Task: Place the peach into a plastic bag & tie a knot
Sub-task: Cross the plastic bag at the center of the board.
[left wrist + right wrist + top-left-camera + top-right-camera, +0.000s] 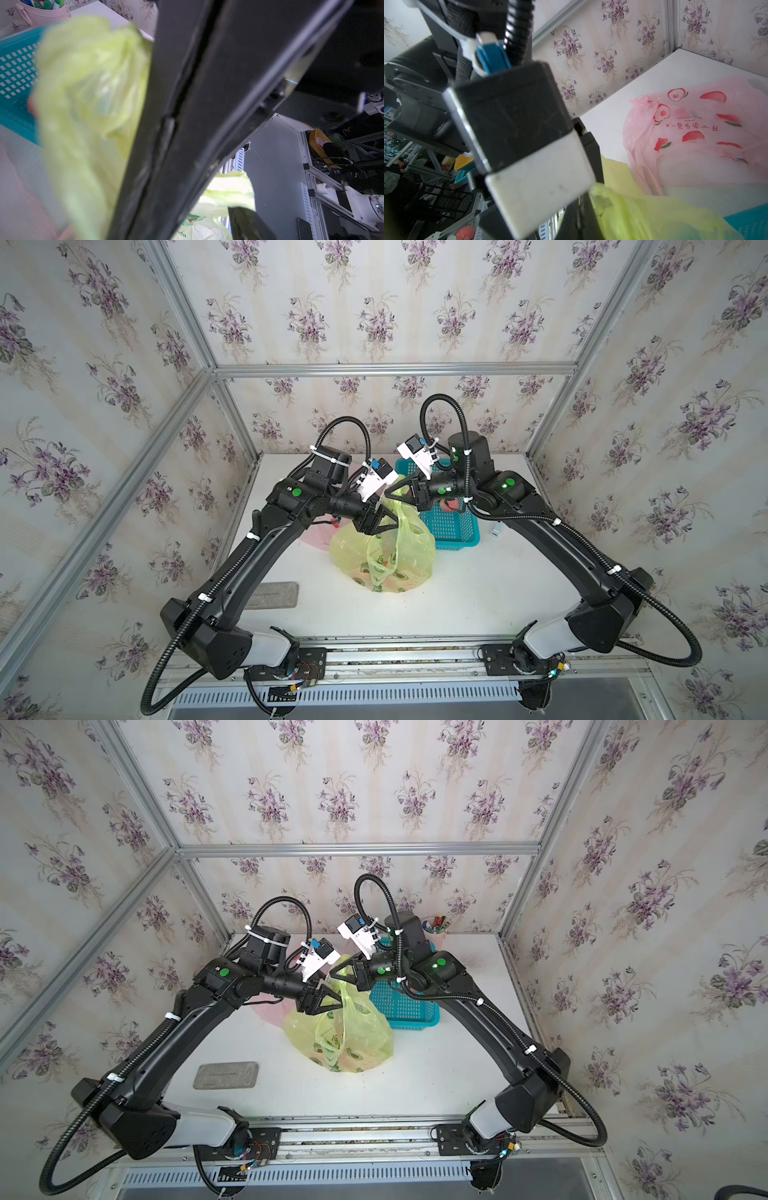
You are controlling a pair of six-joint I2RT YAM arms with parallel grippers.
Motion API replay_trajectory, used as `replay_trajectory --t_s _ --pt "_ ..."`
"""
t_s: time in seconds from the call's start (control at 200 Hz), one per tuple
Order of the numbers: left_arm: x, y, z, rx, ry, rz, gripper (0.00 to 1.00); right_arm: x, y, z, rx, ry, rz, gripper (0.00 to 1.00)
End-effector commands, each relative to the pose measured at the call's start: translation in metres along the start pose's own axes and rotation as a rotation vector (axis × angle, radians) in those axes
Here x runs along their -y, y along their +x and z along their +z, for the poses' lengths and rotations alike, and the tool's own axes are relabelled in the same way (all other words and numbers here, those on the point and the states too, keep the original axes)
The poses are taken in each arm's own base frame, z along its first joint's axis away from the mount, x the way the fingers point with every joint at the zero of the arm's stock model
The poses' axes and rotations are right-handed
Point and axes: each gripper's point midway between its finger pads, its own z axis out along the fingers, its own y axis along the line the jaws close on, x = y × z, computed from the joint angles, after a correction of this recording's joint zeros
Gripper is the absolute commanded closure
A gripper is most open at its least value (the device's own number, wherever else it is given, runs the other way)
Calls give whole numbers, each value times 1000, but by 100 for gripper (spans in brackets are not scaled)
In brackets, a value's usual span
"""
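Observation:
The yellow-green plastic bag (415, 545) stands mid-table, its lower part bulging; I cannot make out the peach through the printed plastic. One bag handle (399, 531) is drawn upward. My right gripper (388, 494) is shut on its top end, seen in the right wrist view as yellow plastic (604, 199) beside the closed fingers (581, 220). My left gripper (397, 523) is open just below, against that handle. In the left wrist view, one of its fingers (247, 224) stands apart with loose bag plastic (226, 193) beside it, and the right gripper's shut fingers (207, 104) cross the frame.
A teal basket (453, 526) stands behind the bag to the right, with something pinkish-red (451, 504) in it. A pink printed bag (695, 135) lies behind to the left. A grey block (272, 595) sits front left, and a pink cup of pens (435, 926) at the back.

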Motion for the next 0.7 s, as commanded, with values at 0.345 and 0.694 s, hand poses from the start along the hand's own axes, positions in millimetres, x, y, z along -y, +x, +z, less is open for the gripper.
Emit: replay_trajectory --t_s 0.345,0.694 --pt "12 -5 -9 21 91 13 37 2 0 2 0 -5 -54 100" --pt "4 -3 0 4 119 -17 30 -4 -4 3 13 -46 -57 100"
